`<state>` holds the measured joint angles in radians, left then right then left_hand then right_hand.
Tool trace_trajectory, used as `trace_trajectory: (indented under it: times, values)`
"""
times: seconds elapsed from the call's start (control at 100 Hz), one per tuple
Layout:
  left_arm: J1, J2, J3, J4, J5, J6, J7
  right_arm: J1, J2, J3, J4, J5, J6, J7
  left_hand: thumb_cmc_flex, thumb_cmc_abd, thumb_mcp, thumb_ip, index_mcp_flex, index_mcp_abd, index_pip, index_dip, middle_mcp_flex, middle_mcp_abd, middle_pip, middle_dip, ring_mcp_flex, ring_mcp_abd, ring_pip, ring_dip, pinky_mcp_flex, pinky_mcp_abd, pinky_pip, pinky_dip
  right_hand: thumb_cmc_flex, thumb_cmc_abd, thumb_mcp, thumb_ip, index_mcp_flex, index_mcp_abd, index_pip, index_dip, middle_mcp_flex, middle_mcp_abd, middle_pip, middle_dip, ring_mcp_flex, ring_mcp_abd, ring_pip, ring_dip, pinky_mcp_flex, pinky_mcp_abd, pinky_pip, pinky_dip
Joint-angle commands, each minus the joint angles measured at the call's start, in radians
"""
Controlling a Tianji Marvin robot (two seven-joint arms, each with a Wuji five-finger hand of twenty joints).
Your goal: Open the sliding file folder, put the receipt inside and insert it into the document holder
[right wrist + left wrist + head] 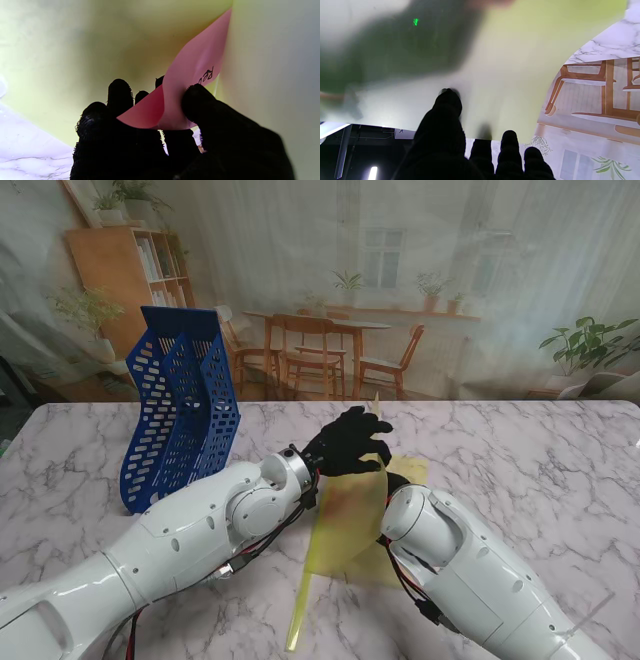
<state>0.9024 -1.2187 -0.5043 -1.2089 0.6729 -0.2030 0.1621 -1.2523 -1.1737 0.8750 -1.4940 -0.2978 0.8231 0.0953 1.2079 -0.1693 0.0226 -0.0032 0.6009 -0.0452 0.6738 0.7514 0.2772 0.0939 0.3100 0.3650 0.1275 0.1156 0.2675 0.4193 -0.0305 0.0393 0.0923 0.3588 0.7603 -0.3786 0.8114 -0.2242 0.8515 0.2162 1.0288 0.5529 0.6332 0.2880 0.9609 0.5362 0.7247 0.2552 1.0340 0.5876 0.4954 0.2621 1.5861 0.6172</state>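
Note:
The translucent yellow file folder (350,515) lies mid-table with its top sheet lifted. My left hand (348,442), black-gloved, is open at that raised sheet (510,75), fingers spread by its edge. My right hand (155,130) is inside the opened folder (75,50), hidden behind the sheet in the stand view. It pinches the pink receipt (190,82) between thumb and fingers; the receipt curls between the two yellow sheets. The folder's yellow slide bar (300,610) lies nearer to me. The blue mesh document holder (180,410) stands at the far left.
The marble table (540,470) stretches bare to the right of the folder. My two white forearms (200,530) cross the near half of the table. A printed room backdrop (420,280) hangs behind the far table edge.

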Motion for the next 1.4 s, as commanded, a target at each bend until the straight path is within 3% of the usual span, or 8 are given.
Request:
trace_trajectory:
  times: [0.0,0.29,0.39,0.45,0.59,0.99,1.17,1.39]
  values:
    - [-0.004,-0.009,0.007,0.0,-0.004,-0.002,-0.012,0.01,-0.003,-0.01,0.007,0.006,0.002,0.005,0.017,0.069,0.0,-0.002,0.049,0.057,0.047,0.013,0.017,0.003,-0.009,0.011,0.004,-0.013,-0.004,-0.001,-0.016,-0.003,-0.031,-0.018,0.027,0.043,-0.005,0.008,-0.01,-0.058,0.009,-0.01,-0.018,-0.006,0.037,-0.003,-0.012,0.029,0.032,0.008,-0.003,-0.039,0.015,0.004]
    - [0.001,-0.013,0.008,-0.002,-0.011,0.004,-0.008,0.018,-0.013,-0.027,0.024,0.02,0.006,-0.007,0.018,0.068,0.001,-0.002,0.05,0.06,0.048,0.013,0.017,0.003,-0.008,0.012,0.004,-0.012,-0.003,-0.001,-0.016,-0.003,-0.03,-0.017,0.015,0.046,-0.036,0.005,-0.055,-0.094,-0.054,-0.076,-0.054,-0.007,0.004,-0.006,-0.051,0.024,0.0,-0.002,-0.042,-0.043,-0.007,0.0]
    - [0.001,-0.01,0.007,-0.004,-0.006,0.004,-0.012,0.008,0.0,-0.022,0.012,0.003,0.0,0.012,0.019,0.068,0.001,-0.002,0.05,0.062,0.048,0.013,0.018,0.004,-0.008,0.012,0.004,-0.012,-0.003,-0.001,-0.016,-0.003,-0.03,-0.017,-0.134,0.044,-0.06,0.023,-0.114,-0.06,-0.229,-0.102,-0.139,-0.006,-0.047,-0.032,-0.121,0.006,-0.029,-0.003,-0.095,-0.053,-0.036,-0.005]
    - [0.002,-0.008,0.006,-0.006,-0.004,0.006,-0.013,-0.005,0.007,-0.01,-0.003,-0.006,-0.004,0.02,0.019,0.068,0.001,-0.002,0.05,0.06,0.048,0.013,0.017,0.004,-0.008,0.011,0.004,-0.011,-0.003,-0.001,-0.016,-0.002,-0.03,-0.017,-0.231,0.041,-0.036,0.106,-0.115,-0.034,-0.383,-0.03,-0.187,-0.006,-0.066,-0.049,-0.161,0.002,-0.044,-0.005,-0.129,-0.054,-0.05,0.0]
    - [0.005,-0.006,0.005,-0.007,0.001,0.009,-0.012,-0.047,0.02,0.038,-0.038,-0.033,-0.027,0.025,0.019,0.069,0.001,-0.002,0.05,0.062,0.048,0.013,0.018,0.004,-0.008,0.012,0.003,-0.011,-0.003,-0.001,-0.016,-0.002,-0.03,-0.017,-0.299,0.037,-0.075,0.111,-0.165,-0.019,-0.449,-0.028,-0.246,-0.005,-0.081,-0.06,-0.194,-0.006,-0.045,-0.002,-0.151,-0.066,-0.054,0.008]
    - [0.006,-0.006,0.007,-0.004,0.004,0.007,-0.01,-0.175,0.037,0.23,-0.143,-0.065,-0.116,0.008,0.02,0.07,0.001,-0.003,0.048,0.059,0.051,0.016,0.018,0.005,-0.006,0.012,0.004,-0.011,-0.001,0.0,-0.016,-0.004,-0.03,-0.016,-0.277,0.09,-0.152,0.12,-0.191,-0.032,-0.509,-0.024,-0.294,0.005,-0.088,-0.077,-0.231,0.002,-0.043,0.004,-0.191,-0.069,-0.071,0.033]
    - [0.003,-0.01,0.012,0.001,-0.001,0.003,-0.007,-0.158,0.035,0.205,-0.124,-0.068,-0.104,0.01,0.019,0.071,0.0,-0.003,0.047,0.059,0.051,0.017,0.018,0.004,-0.007,0.012,0.003,-0.011,-0.001,0.0,-0.016,-0.004,-0.03,-0.017,-0.061,0.06,-0.111,0.019,-0.099,-0.105,-0.217,-0.109,-0.156,-0.007,-0.042,-0.036,-0.138,0.007,-0.016,0.009,-0.122,-0.039,-0.051,0.033]
    - [0.001,-0.009,0.011,0.0,0.0,-0.003,-0.009,-0.128,0.011,0.165,-0.087,-0.042,-0.087,-0.042,0.02,0.07,-0.001,-0.003,0.048,0.06,0.051,0.017,0.018,0.004,-0.006,0.012,0.003,-0.011,-0.001,0.0,-0.016,-0.004,-0.03,-0.016,0.011,0.058,-0.084,0.02,0.001,-0.112,-0.089,-0.121,0.016,-0.027,0.009,-0.003,0.003,0.015,0.043,0.02,-0.012,-0.009,0.001,0.033]
